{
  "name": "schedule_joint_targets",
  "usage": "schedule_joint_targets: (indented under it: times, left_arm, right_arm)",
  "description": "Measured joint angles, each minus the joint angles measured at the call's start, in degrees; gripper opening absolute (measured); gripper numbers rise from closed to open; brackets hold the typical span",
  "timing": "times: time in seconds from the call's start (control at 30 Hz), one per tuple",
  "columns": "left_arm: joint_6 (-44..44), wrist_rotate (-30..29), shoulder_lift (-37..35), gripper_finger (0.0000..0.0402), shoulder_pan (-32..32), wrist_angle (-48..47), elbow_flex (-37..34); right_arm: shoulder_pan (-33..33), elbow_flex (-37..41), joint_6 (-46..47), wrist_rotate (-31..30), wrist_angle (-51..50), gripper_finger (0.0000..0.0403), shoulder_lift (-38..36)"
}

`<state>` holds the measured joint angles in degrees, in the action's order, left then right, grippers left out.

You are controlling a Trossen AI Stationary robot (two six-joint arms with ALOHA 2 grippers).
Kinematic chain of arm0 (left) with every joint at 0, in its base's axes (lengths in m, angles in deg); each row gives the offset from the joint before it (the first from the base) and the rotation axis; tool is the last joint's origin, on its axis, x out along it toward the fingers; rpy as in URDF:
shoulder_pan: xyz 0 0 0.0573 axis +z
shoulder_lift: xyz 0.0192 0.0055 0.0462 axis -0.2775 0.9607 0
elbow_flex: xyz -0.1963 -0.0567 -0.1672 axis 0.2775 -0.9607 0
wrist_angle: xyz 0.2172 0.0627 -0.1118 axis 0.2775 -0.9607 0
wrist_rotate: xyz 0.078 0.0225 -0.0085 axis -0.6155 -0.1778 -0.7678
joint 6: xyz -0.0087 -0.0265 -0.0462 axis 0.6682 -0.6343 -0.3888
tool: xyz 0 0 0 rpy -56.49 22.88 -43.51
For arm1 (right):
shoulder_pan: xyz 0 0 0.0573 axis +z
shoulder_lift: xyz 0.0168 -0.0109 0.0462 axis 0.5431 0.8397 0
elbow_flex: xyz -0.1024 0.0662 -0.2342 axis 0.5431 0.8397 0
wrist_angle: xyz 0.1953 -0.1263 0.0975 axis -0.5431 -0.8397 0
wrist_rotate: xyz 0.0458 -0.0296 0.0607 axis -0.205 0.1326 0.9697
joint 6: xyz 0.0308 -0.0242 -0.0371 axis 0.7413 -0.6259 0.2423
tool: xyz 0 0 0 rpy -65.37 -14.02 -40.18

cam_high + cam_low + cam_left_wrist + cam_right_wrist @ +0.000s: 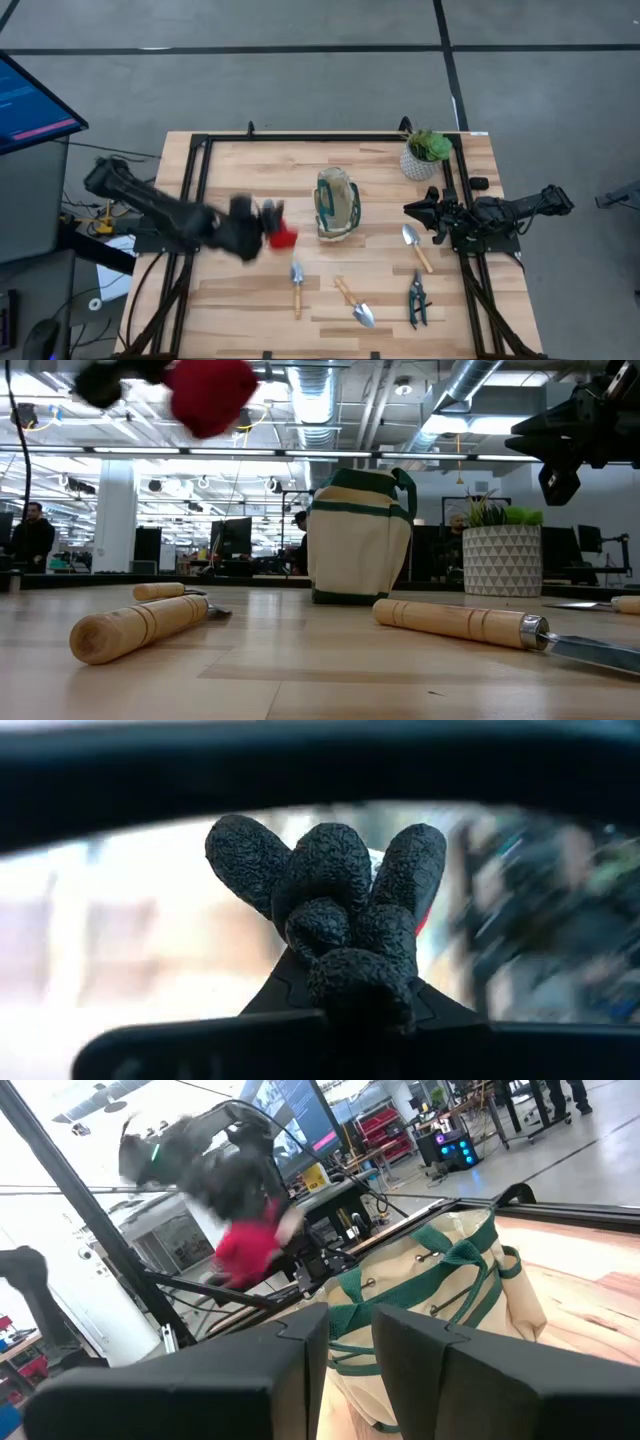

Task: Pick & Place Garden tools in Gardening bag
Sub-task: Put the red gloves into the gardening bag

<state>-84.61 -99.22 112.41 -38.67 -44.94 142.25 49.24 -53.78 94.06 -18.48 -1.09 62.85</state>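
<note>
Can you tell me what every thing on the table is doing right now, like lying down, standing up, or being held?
glove: held up in the air by the left gripper, which is shut on it.
gardening bag: standing upright, open at the top.
four trowels: lying flat on the table.
pruning shears: lying flat.
potted plant: upright at a back corner.
right gripper: waiting beside the bag, holding nothing.

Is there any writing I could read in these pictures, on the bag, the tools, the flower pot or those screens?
No text can be read in any view.
Bag: no label or logo shows.
Trowels and shears: no markings visible.
Flower pot: only a triangle pattern, no words.
Glove in the left gripper: no print visible.
Monitor beside the table: coloured lines, too small to read.
</note>
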Motion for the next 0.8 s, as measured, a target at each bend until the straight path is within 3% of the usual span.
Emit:
schedule_joint_targets:
  times: [0.1,0.17,0.33,0.43,0.7,0.8]
  left_arm:
    - [17.24,-5.35,-4.34,0.0011,8.38,9.79,0.00]
    - [30.77,-5.17,-5.96,0.0012,13.65,19.81,0.00]
    - [60.33,6.11,-4.95,0.0012,23.31,48.17,0.07]
    - [65.24,12.66,-2.00,0.0011,26.24,54.72,0.07]
    - [71.51,25.49,9.51,0.0011,27.24,55.20,0.00]
    - [75.35,27.00,12.68,0.0012,26.18,55.54,-0.02]
  right_arm:
    - [0.01,-0.01,0.02,0.00,0.00,0.0076,-0.01]
    - [-0.01,0.01,0.02,0.00,0.00,0.0076,-0.01]
    - [-0.01,-0.01,0.02,0.00,0.00,0.0076,-0.01]
    - [0.00,0.00,0.02,0.01,0.01,0.0076,-0.01]
    - [0.01,0.00,0.02,0.01,0.02,0.0076,-0.01]
    - [0.01,0.01,0.02,0.02,0.02,0.0076,-0.01]
